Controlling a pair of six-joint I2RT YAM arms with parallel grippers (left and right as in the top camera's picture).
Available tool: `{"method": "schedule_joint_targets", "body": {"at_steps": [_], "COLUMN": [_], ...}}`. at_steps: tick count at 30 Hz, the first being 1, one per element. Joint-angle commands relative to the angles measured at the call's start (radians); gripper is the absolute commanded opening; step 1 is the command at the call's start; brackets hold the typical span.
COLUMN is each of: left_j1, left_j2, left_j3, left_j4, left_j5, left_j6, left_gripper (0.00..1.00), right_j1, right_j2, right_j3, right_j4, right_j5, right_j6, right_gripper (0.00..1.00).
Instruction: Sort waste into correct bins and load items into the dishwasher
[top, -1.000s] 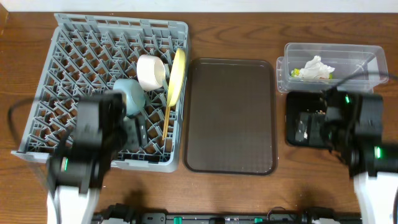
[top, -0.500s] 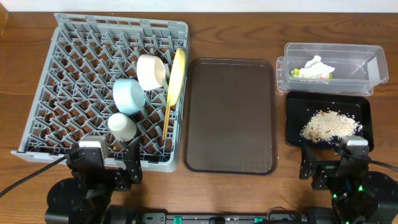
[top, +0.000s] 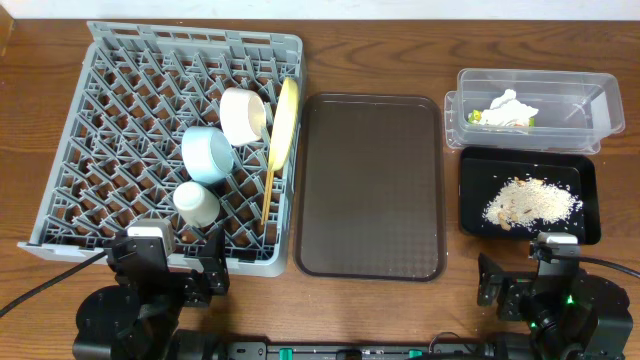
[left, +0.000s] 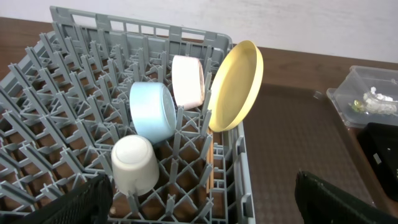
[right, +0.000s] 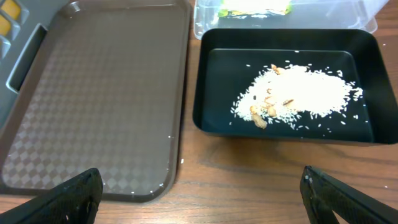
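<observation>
Risk, as far as I can judge, now lies in disturbing what is already sorted rather than in any grasp; the left claw (left: 202, 184) is released, fingers spread wide with nothing between them, raised well above the near edge of the tabletop (top: 400, 60) just in front of the dish rack (top: 190, 35); the right claw (right: 200, 180) is likewise released and empty, just in front of the black tray (top: 470, 190); the yellow-green plate (top: 286, 120) stands on edge against the rack's right wall, rising above it, so a sideways brush from the left arm could tip it over the wall onto the brown serving tray (top: 370, 185); the chopsticks (top: 266, 190) lie along the lattice beside the plate and look likely to slide down through a gap if the rack is jolted; the light blue bowl (top: 207, 155), the white bowl (top: 243, 115) and the cup (top: 196, 203) sit between pegs and seem steadier; the crumbs (top: 530, 202) are a loose heap in the shallow black tray, so a nudge to its near rim by the right claw would probably scatter them over the low wall; the wrapper (top: 508, 110) rests inside the clear tub (top: 590, 95), light enough that a knock to the tub might shift it; the wrist view shows a few pale specks by the brown tray's near corner, too small to name.
</observation>
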Motion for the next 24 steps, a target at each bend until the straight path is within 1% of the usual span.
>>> {"method": "schedule_joint_targets", "body": {"at_steps": [1, 4, 6, 10, 14, 17, 19, 24], "left_j1": [-0.004, -0.004, -0.004, -0.004, -0.004, -0.004, -0.004, -0.004], "left_j2": [-0.001, -0.001, -0.001, -0.001, -0.001, -0.001, -0.001, -0.001], "left_j3": [-0.006, -0.006, -0.006, -0.006, -0.006, -0.006, -0.006, -0.006], "left_j4": [0.002, 0.002, 0.002, 0.002, 0.002, 0.002, 0.002, 0.002], "left_j5": [-0.008, -0.008, -0.008, -0.008, -0.008, -0.008, -0.008, -0.008], "left_j6": [0.016, 0.016, 0.016, 0.016, 0.016, 0.016, 0.016, 0.016], "left_gripper": [0.94, 0.94, 0.94, 0.94, 0.94, 0.94, 0.94, 0.94], "right_j1": [0.022, 0.073, 0.106, 0.117, 0.115, 0.115, 0.114, 0.114], "right_j2": [-0.026, -0.081, -0.126, -0.233, -0.308, -0.306, -0.306, -0.306], "right_j3": [-0.008, -0.032, -0.072, -0.227, -0.401, -0.49, -0.539, -0.665], "right_j4": [0.006, 0.063, 0.137, 0.375, 0.67, 0.863, 0.959, 1.125], "right_j5": [0.014, 0.001, 0.003, -0.001, -0.02, -0.023, -0.013, 0.04], "right_j6": [-0.001, -0.003, -0.03, -0.05, -0.05, -0.05, -0.051, -0.05], "right_gripper": [0.99, 0.99, 0.99, 0.99, 0.99, 0.99, 0.99, 0.99]}}
